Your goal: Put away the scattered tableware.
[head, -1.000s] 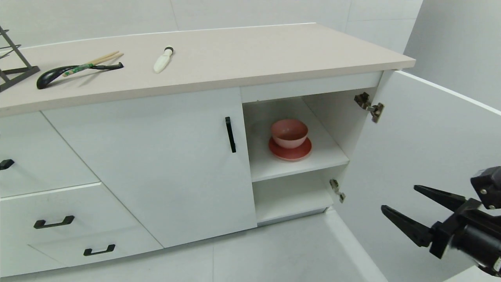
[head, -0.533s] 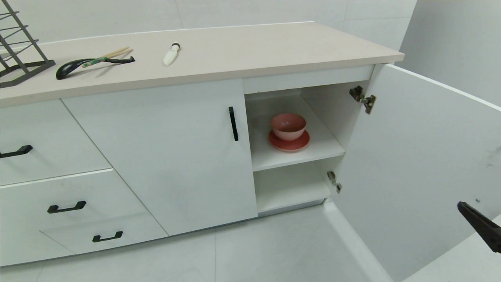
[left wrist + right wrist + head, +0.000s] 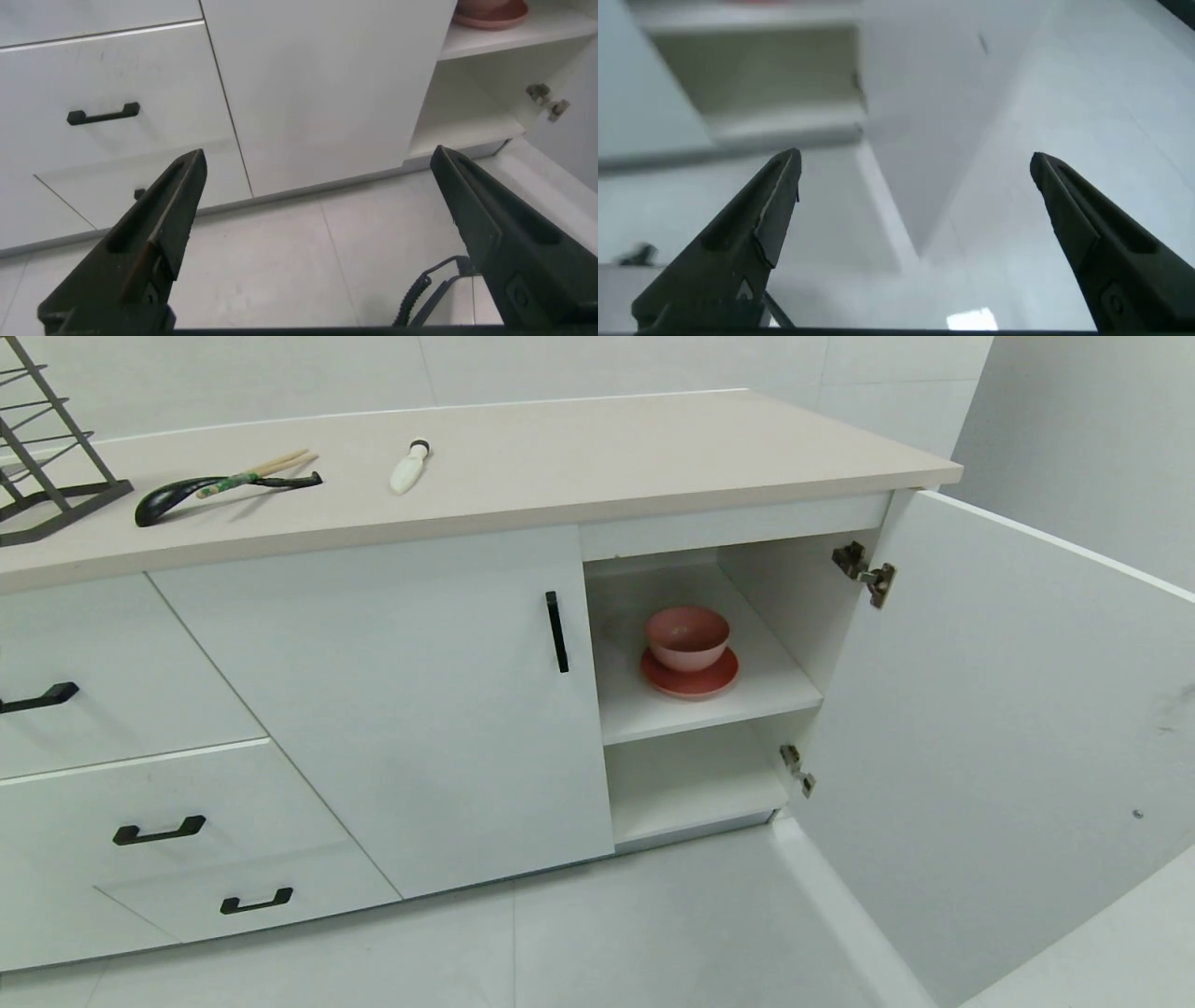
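Note:
A pink bowl (image 3: 687, 637) sits on a red plate (image 3: 689, 678) on the upper shelf of the open cabinet (image 3: 709, 709). On the countertop (image 3: 579, 457) lie a black ladle (image 3: 177, 496), a pair of chopsticks (image 3: 261, 469) across it, and a white-handled utensil (image 3: 409, 467). My left gripper (image 3: 318, 205) is open, low over the floor before the drawers; the plate's (image 3: 488, 13) edge shows beyond it. My right gripper (image 3: 915, 205) is open, facing the floor and the foot of the cabinet door (image 3: 943, 112).
The cabinet's right door (image 3: 1008, 728) stands wide open, swung out over the floor. The left door (image 3: 392, 709) with a black handle (image 3: 556, 631) is closed. Drawers (image 3: 159, 821) lie at the left. A black wire rack (image 3: 47, 457) stands on the counter's left end.
The right gripper has dropped out of the head view at the lower right. From 1.0 s to 0.5 s ago the camera shifted; since then the scene has held still.

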Available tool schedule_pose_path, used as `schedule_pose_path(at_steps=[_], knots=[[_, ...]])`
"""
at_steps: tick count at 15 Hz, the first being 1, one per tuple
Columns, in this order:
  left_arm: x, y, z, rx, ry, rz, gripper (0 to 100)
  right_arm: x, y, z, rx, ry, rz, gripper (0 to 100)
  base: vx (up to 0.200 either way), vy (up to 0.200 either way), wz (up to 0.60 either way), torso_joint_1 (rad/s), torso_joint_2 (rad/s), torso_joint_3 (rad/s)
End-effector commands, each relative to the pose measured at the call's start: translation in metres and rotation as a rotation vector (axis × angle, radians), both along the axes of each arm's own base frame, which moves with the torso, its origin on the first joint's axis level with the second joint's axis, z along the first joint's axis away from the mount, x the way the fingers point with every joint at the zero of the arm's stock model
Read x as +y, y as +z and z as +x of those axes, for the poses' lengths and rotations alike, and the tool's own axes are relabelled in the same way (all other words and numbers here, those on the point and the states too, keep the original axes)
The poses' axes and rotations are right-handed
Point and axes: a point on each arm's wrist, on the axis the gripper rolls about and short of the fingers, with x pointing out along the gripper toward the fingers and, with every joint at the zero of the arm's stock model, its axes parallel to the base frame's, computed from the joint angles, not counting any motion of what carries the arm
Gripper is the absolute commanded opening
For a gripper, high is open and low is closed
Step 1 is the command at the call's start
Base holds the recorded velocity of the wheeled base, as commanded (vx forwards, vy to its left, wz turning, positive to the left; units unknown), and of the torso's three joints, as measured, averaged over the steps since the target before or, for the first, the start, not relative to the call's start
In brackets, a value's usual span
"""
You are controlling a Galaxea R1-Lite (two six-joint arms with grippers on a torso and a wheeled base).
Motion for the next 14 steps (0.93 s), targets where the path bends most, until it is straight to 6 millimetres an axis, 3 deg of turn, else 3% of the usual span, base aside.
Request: schedule_pose_path(at_steps=[1,5,6,8,14], knots=[[0.0,0.0,0.0,0.001,0.0,0.0,100,0.0,-0.01,-0.017,-0.086,-0.117,-0.065,100,0.0,0.0,0.0,0.0,0.0,0.0],[0.0,0.0,0.0,0.001,0.0,-0.006,100,-0.004,-0.01,-0.018,-0.073,-0.295,-0.131,100,0.0,0.0,0.0,0.0,0.0,0.0],[0.0,0.0,0.0,0.001,0.0,-0.006,100,-0.004,-0.01,-0.018,-0.075,-0.294,-0.124,100,0.0,0.0,0.0,0.0,0.0,0.0],[0.0,0.0,0.0,0.001,0.0,-0.007,100,-0.005,-0.009,-0.014,-0.046,-0.103,-0.087,100,0.0,0.0,0.0,0.0,0.0,0.0],[0.0,0.0,0.0,0.001,0.005,-0.024,100,-0.005,-0.012,-0.026,-0.192,-0.108,-0.045,100,0.0,0.0,0.0,0.0,0.0,0.0]])
